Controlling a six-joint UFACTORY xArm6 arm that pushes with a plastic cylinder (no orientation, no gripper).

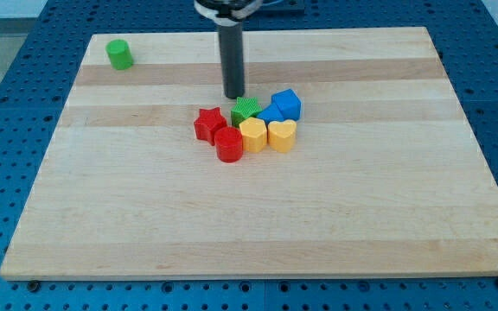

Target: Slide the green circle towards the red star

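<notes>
My tip (234, 96) rests on the wooden board (145, 216), bare and touching no block, just above the green star (245, 109) at the cluster's top. The green circle (119, 54) stands alone near the board's top-left corner, well apart from everything. The red star (208, 123) sits at the cluster's left edge, touching the red cylinder (228, 145). Beside them lie a yellow hexagon-like block (252, 135), a yellow heart (282, 135) and two blue blocks (282, 107).
</notes>
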